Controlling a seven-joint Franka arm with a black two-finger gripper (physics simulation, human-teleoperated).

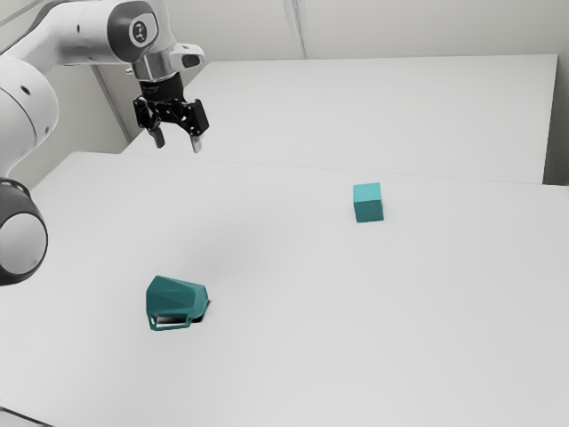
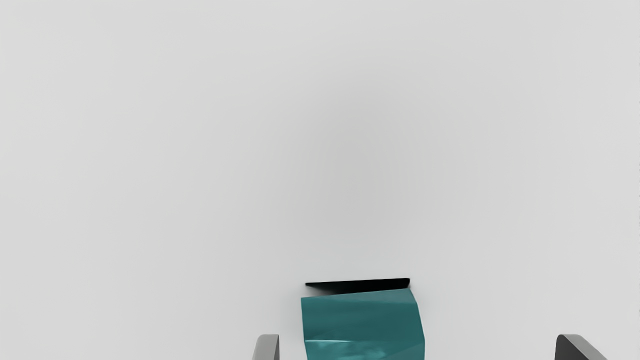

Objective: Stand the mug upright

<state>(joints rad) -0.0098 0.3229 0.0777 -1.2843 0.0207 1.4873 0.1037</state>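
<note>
So the mug (image 1: 176,299) is lying on its side on the table (image 1: 293,294), long axis running roughly left to right in the exterior view. The tool (image 1: 178,144) is well above it, fingers spread, pinching nothing. From the wrist view the mug sits below, its length running pretty much from one finger toward the other. I'd guess a grip across the body needs a wrist turn while coming down, then a tip upright.
</note>
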